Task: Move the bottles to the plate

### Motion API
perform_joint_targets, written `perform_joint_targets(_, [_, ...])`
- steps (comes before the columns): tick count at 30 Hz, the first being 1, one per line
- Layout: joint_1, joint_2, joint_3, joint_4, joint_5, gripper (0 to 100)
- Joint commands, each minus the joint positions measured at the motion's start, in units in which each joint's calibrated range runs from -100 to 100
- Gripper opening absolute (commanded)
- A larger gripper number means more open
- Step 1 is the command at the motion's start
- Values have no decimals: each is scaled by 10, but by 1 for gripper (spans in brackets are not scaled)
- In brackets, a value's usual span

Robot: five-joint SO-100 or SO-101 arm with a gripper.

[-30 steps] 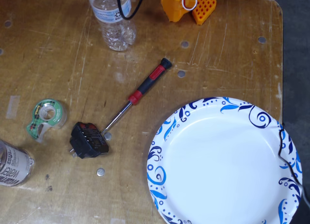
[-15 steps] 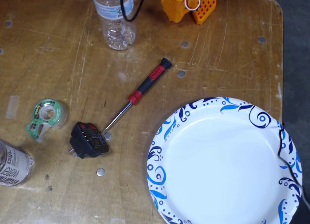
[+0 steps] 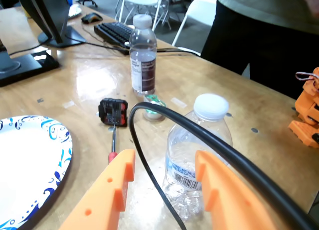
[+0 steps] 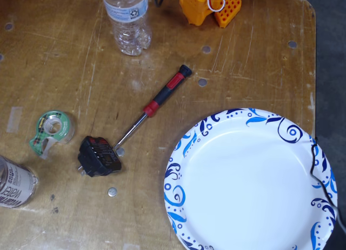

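Note:
A clear bottle (image 3: pixel 195 155) with a white cap and pale blue label stands upright right in front of my gripper (image 3: pixel 165 160). The orange fingers (image 3: pixel 117 187) are spread to either side of it, open and not squeezing it. A black cable (image 3: pixel 149 155) crosses in front of the bottle. In the fixed view this bottle (image 4: pixel 128 20) is at the top edge. The other bottle (image 3: pixel 143 56) stands upright farther off, and shows at the left edge (image 4: pixel 13 182) of the fixed view. The plate (image 4: pixel 184 169) is at lower right, and at the left (image 3: pixel 50 140) in the wrist view.
A red-handled screwdriver (image 4: pixel 158 103), a black box (image 4: pixel 100 156) and a green tape dispenser (image 4: pixel 51 128) lie between the bottles. An orange arm part (image 4: pixel 210 4) sits at the top edge. A keyboard (image 3: pixel 117 33) and a monitor stand lie on the far part of the table and a person stands beyond it.
In the fixed view the black cable loop over the top bottle has drawn upward, almost out of the frame. That bottle has shifted slightly right. Nothing else moved.

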Motion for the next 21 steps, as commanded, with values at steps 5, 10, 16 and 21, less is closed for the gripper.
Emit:
perform_joint_targets(5, [-1, -3, -59, 12, 2, 14])
perform_joint_targets(10, [-2, -3, -69, 10, 3, 14])
perform_joint_targets(16, [-2, -4, -73, 10, -1, 14])
perform_joint_targets(21, [-2, -4, -72, 11, -1, 14])
